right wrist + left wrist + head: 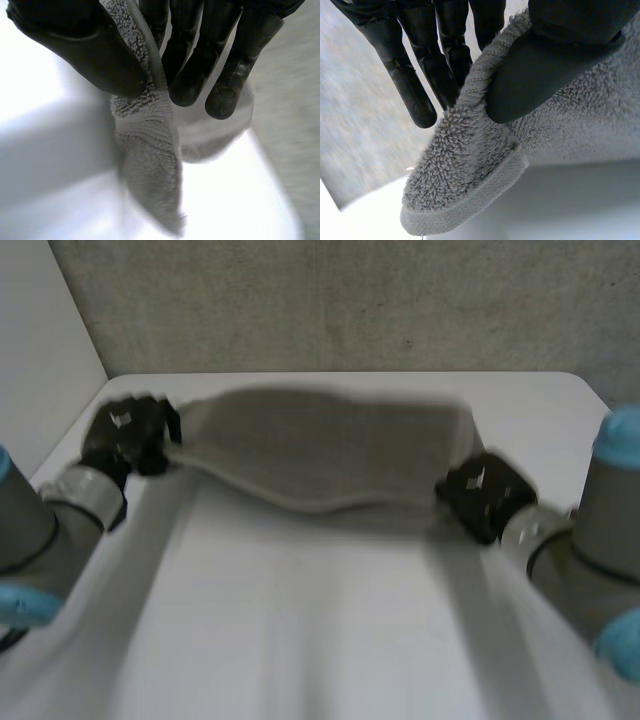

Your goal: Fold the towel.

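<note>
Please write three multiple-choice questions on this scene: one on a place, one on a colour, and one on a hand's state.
1. Where on the towel is the left hand?
A. the middle
B. its left end
C. nowhere on it

2. What colour is the towel?
A. red
B. grey
C. blue

3. What is the right hand doing?
A. open, touching nothing
B. curled, empty
C. pinching the towel

Answers:
1 B: the head view shows it at that end.
2 B: it is grey in every view.
3 C: its thumb and fingers press the cloth between them.
</note>
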